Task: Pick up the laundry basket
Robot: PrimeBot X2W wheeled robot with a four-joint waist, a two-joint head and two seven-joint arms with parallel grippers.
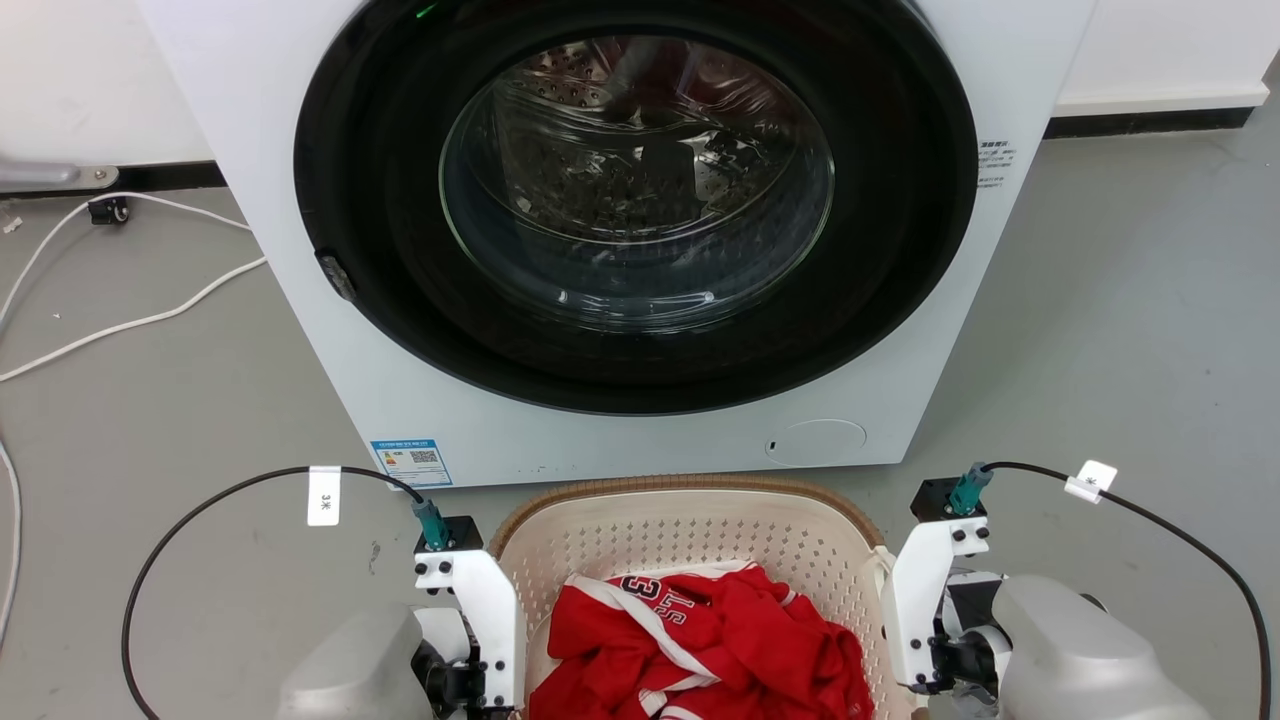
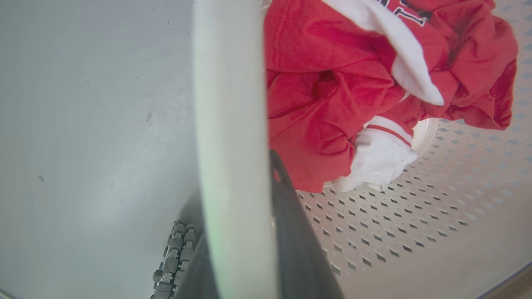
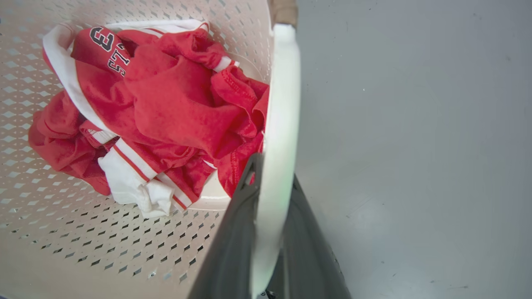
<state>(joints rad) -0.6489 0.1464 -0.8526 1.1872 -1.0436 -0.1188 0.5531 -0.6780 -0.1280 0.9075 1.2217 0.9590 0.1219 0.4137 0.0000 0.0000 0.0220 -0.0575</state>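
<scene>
The laundry basket (image 1: 690, 545) sits at the bottom centre of my head view, just in front of the washer (image 1: 620, 445), with a red-and-white jersey (image 1: 700, 640) crumpled inside it. My left gripper (image 2: 241, 199) straddles the basket's left handle (image 2: 228, 104), 1 dark finger on each side, pressed narrow against the white plastic. My right gripper (image 3: 272, 174) clamps the right handle (image 3: 282, 83) the same way, its 2 fingers tight on either face. Both wrists flank the basket, forearms low and angled inward, fingers pointing down. I cannot tell whether the basket touches the floor (image 1: 1120, 340), which is smooth grey. White cables (image 1: 130, 322) trail across it at my left, by the white wall (image 1: 90, 80).
</scene>
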